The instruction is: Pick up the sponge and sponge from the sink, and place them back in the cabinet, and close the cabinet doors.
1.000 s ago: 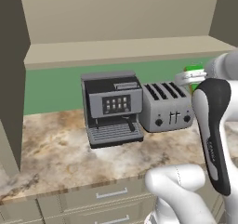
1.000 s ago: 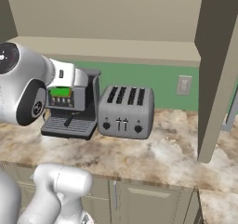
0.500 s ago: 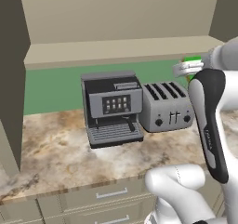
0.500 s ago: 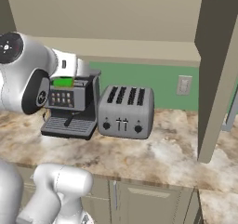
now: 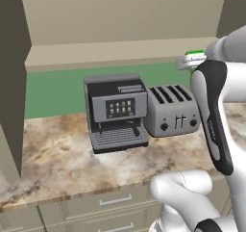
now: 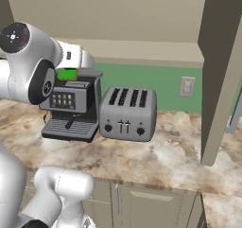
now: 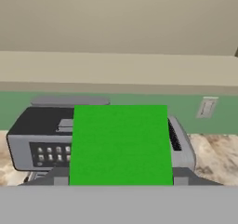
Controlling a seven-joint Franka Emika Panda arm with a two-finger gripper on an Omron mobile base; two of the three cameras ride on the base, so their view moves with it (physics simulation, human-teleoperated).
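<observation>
My fingers grip the bright green sponge (image 7: 119,144) above the coffee machine (image 5: 116,111), so next I should lift it onto the cabinet shelf (image 5: 120,50).

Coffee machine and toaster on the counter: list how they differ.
The coffee machine is dark grey and black, boxy and taller; the toaster is lighter silver-grey, lower and rounded. The coffee machine has a button panel and a drip tray in front; the toaster has top slots and front knobs. Both stand upright, side by side on the counter.
</observation>
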